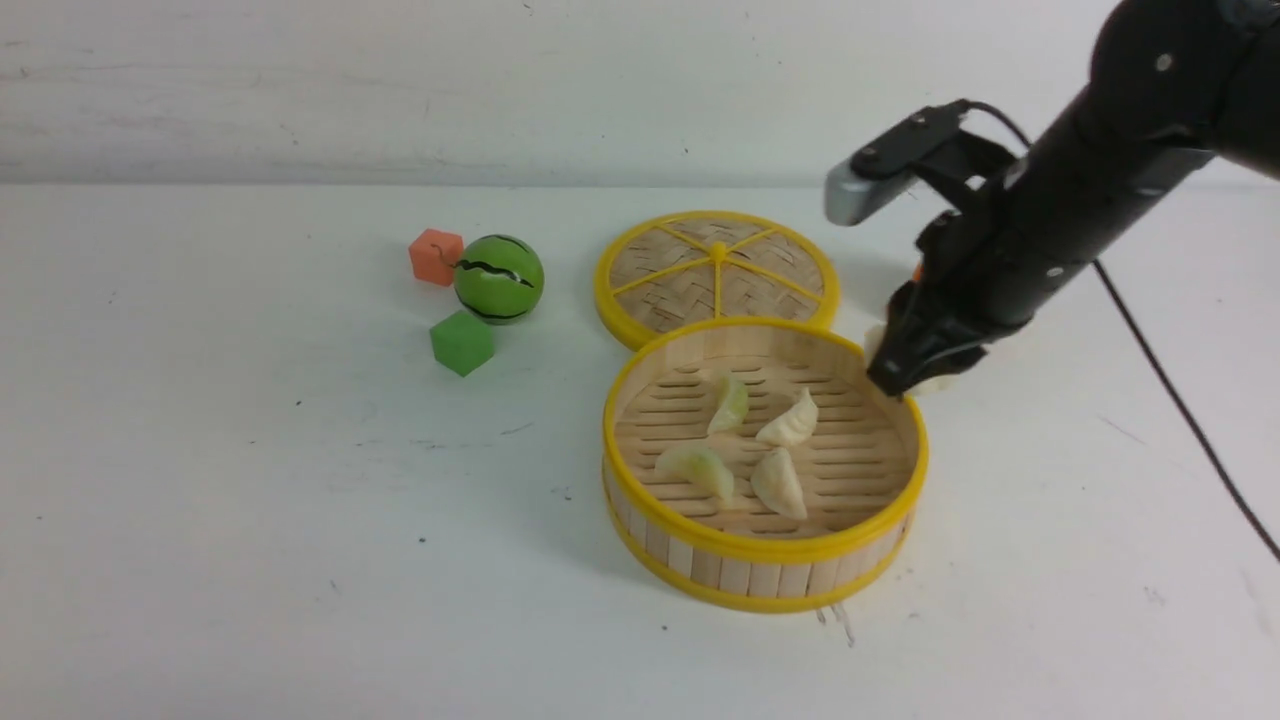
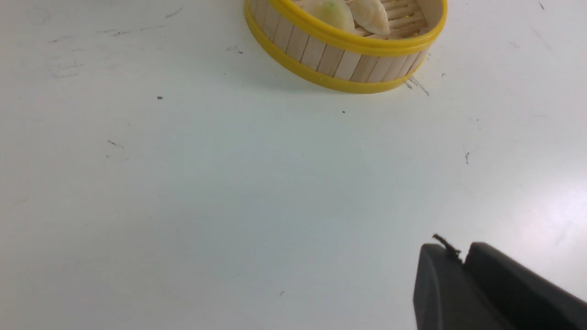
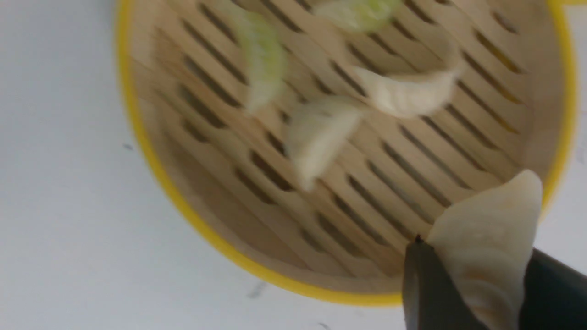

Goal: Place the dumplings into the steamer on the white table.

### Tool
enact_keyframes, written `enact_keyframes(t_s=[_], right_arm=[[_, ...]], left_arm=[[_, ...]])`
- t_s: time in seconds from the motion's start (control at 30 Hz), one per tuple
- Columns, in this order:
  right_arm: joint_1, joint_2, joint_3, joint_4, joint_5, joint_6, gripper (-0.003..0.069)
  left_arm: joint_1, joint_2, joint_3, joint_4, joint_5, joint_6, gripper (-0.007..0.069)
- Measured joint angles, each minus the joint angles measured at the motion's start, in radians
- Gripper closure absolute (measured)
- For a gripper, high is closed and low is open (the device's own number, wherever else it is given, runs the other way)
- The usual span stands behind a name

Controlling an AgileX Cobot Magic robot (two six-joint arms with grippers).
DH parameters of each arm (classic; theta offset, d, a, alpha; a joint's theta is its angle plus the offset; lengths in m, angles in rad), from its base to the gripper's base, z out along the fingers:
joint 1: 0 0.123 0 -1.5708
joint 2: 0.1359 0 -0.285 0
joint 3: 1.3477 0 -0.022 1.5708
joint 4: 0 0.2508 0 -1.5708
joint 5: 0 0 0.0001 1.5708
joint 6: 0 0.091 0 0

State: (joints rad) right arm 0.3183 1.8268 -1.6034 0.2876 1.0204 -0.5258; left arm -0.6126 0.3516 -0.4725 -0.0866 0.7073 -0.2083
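Your right gripper [image 1: 893, 378] clenched on fifth dumpling [image 3: 493, 215] — poised over far-right rim of steamer [image 1: 760, 548] so release drops it inside.

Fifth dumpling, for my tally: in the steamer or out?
Out: right end effector grips the dumpling at the steamer rim; four others lie inside.

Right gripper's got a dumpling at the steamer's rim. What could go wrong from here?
1. The held dumpling hangs right at the steamer's yellow rim, so an early release could bounce it onto the white table.
2. The right gripper sits close to that rim; lowering here might knock or tip the steamer.
3. Much of the dumpling sticks out past the fingertips, so it may slip.
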Motion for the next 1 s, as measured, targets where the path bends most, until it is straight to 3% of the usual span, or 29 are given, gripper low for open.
enact_keyframes(t_s=[0.2, 0.43, 0.57, 0.67, 0.77, 0.9, 1.0], right_arm=[[0.07, 0.083, 0.004, -0.034, -0.084, 0.205, 0.0465], [0.073, 0.188, 0.006, -0.149, -0.125, 0.404, 0.0465], [0.073, 0.195, 0.006, -0.165, -0.128, 0.431, 0.0428], [0.073, 0.194, 0.005, -0.165, -0.12, 0.431, 0.0299], [0.073, 0.176, 0.005, -0.165, -0.076, 0.431, 0.0214], [0.073, 0.095, 0.006, -0.153, -0.029, 0.41, 0.0203], [0.073, -0.032, 0.006, -0.128, -0.007, 0.392, 0.028]], left_arm=[[0.0, 0.0, 0.0, 0.002, 0.011, 0.0, 0.0551], [0.0, 0.0, 0.0, 0.002, 0.049, 0.0, 0.0547], [0.0, 0.0, 0.0, 0.003, 0.052, 0.0, 0.0544], [0.0, 0.0, 0.0, 0.005, 0.052, 0.0, 0.0539], [0.0, 0.0, 0.0, 0.005, 0.052, 0.0, 0.0535], [0.0, 0.0, 0.0, 0.005, 0.053, 0.0, 0.0531], [0.0, 0.0, 0.0, 0.005, 0.053, 0.0, 0.0525]])
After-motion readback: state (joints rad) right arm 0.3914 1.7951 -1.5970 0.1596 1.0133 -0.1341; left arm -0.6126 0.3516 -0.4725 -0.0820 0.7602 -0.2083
